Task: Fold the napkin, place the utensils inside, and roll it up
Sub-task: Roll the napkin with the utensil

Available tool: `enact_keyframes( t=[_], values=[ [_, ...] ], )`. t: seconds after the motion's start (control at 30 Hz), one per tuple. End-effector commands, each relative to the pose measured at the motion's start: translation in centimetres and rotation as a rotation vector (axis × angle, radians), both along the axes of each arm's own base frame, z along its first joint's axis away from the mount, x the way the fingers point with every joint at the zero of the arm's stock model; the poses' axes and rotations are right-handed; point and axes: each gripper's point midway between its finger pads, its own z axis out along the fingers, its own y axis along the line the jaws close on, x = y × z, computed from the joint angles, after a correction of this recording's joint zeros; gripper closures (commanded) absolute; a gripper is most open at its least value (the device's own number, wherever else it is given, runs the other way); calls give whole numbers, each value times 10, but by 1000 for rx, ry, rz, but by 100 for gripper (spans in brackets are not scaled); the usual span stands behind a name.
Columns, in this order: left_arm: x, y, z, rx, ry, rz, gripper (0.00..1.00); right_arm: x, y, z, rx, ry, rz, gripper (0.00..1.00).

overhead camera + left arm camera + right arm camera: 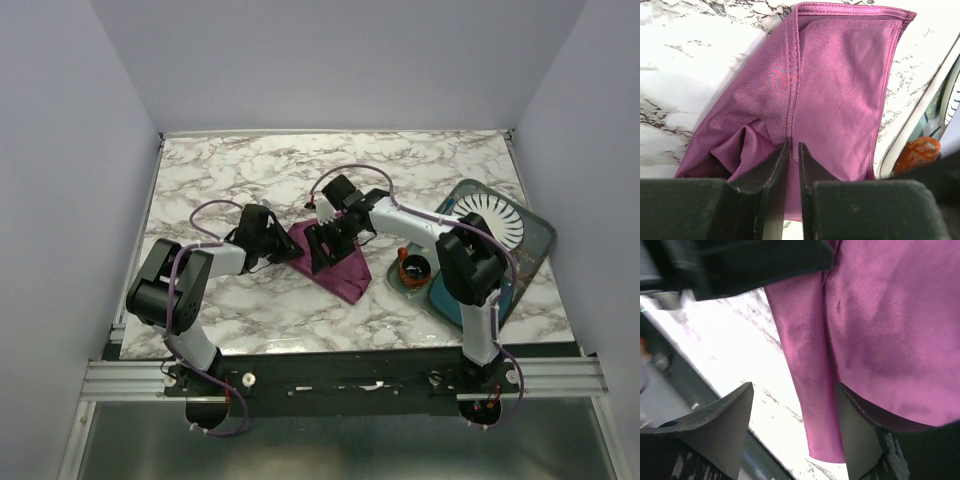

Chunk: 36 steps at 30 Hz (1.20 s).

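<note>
The plum-purple napkin (345, 270) lies folded on the marble between the two arms. In the left wrist view the napkin (840, 90) shows a stitched hem running straight into my left gripper (791, 146), whose jaws are nearly together on that hem, with cloth bunched just to their left. My left gripper (283, 243) meets the cloth at its left corner. My right gripper (322, 262) hovers over the middle of the cloth. It stands open (794, 385), and a narrow flap of the napkin (880, 330) hangs beside its right finger (855, 435). The utensils are out of view.
A teal mat (535, 250) at the right carries a white plate (495, 222). A small orange-rimmed dark cup (412, 268) stands at the mat's near-left corner, and the cup (920, 152) is close to the napkin's right edge. Walls enclose the table.
</note>
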Motion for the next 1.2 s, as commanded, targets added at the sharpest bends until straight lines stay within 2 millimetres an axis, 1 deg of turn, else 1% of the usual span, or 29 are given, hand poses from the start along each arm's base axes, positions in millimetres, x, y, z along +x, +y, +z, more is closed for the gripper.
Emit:
enact_keyframes(
  t=[0.0, 0.03, 0.07, 0.17, 0.3, 0.33, 0.43, 0.5, 0.53, 0.6, 0.63, 0.73, 0.77, 0.83, 0.87, 0.9, 0.93, 0.97, 1.0, 1.03, 1.07, 1.1, 1.13, 1.17],
  values=[
    [-26, 19, -42, 102, 137, 22, 78, 13, -11, 13, -231, -368, -45, 25],
    [-26, 19, -42, 97, 138, 22, 77, 15, -8, 13, -238, -411, -53, 23],
    [-25, 18, -41, 95, 137, 20, 78, 16, -7, 11, -289, -481, -61, 23],
    [-26, 17, -39, 87, 145, 17, 78, 13, -2, 3, -337, -571, -56, 23],
    [-27, 16, -39, 80, 150, 17, 78, 10, 4, -11, -371, -607, -36, 23],
    [-28, 16, -40, 78, 155, 16, 78, 10, 5, -19, -385, -609, -26, 23],
    [-28, 16, -40, 76, 153, 14, 78, 13, 2, -27, -420, -631, -10, 24],
    [-28, 16, -40, 74, 154, 14, 78, 11, 0, -35, -427, -634, 13, 26],
    [-28, 16, -40, 74, 154, 14, 78, 11, 3, -37, -417, -637, 20, 29],
    [-28, 15, -38, 69, 156, 13, 78, 11, 1, -45, -433, -631, 34, 35],
    [-28, 15, -37, 66, 154, 10, 78, 10, 1, -48, -438, -627, 41, 45],
    [-24, 17, -25, 77, 124, 10, 77, 8, 3, -50, -424, -602, 56, 62],
    [-19, 16, -13, 79, 87, 6, 75, 8, 2, -51, -419, -586, 56, 65],
    [-17, 20, -4, 94, 68, 8, 73, 0, 7, -50, -366, -511, 68, 70],
    [-9, 19, 12, 89, 26, 12, 71, 3, 4, -51, -344, -471, 54, 72],
    [-9, 21, 17, 107, 18, 6, 70, -9, 13, -49, -266, -385, 76, 73],
    [-7, 25, 22, 125, 7, 15, 69, -15, 12, -52, -243, -323, 88, 73],
    [0, 26, 39, 128, -36, 24, 68, -14, 17, -46, -207, -281, 90, 74],
    [0, 28, 43, 142, -42, 24, 68, -19, 19, -42, -144, -186, 94, 74],
    [2, 28, 50, 144, -59, 27, 67, -26, 15, -49, -138, -107, 106, 74],
    [7, 29, 61, 142, -86, 36, 66, -18, 16, -42, -103, -66, 92, 74],
    [8, 29, 64, 143, -91, 38, 66, -25, 19, -39, -49, 11, 106, 75],
    [9, 28, 67, 136, -97, 35, 66, -26, 18, -39, -25, 48, 104, 75],
    [11, 26, 68, 130, -98, 27, 66, -20, 12, -42, -4, 89, 84, 75]
  ],
)
